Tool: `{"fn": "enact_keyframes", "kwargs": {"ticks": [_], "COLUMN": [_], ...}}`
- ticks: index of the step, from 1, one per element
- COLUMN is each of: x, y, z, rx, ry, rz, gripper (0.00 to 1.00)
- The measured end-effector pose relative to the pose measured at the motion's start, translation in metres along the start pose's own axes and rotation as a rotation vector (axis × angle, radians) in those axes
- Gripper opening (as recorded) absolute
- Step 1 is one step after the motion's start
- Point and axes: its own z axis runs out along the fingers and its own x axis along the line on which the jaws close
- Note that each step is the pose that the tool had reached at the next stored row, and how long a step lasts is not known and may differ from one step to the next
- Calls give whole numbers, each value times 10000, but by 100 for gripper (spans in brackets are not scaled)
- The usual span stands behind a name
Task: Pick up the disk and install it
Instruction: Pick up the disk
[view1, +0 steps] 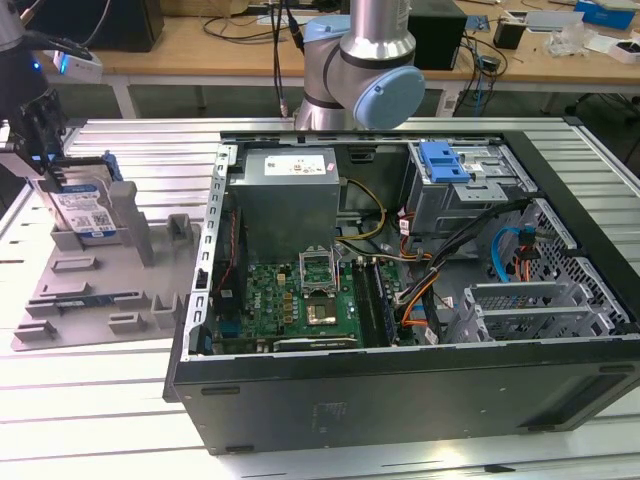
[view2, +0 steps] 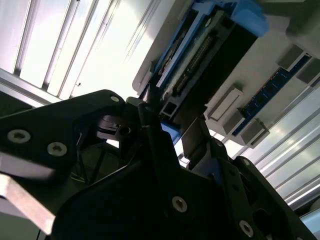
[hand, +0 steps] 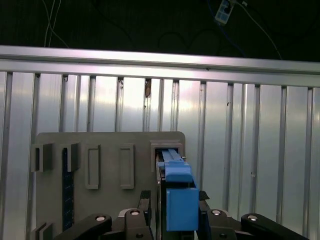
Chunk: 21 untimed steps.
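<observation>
In the exterior view the disk (view1: 88, 208) stands on edge in the grey holder (view1: 90, 300) on the worktop (view1: 100, 400), directly beneath the hand (view1: 40, 150), which sits over its upper edge. In the second wrist view the disk (view2: 210, 55) runs away from the hand (view2: 170, 135) with its connector row (view2: 200, 62) exposed; you cannot tell whether the hand is pinching it or merely spread around it. In the first wrist view the blue carrier frame (hand: 179, 200) sits centred in the hand (hand: 175, 212); judge the disk stiff, dense, smooth-faced and sensitive to knocks, so take it squarely across the flat faces beside the frame, clear of the connectors.
</observation>
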Motion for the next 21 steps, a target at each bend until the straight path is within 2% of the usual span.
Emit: {"fn": "enact_keyframes", "kwargs": {"ticks": [5,13,21], "x": [0,-28,-35], "y": [2,85,102], "z": [1,3,4], "rx": [3,2,70], "ry": [-3,-2,2], "rz": [0,-8,-45], "gripper": [45,45,45]}}
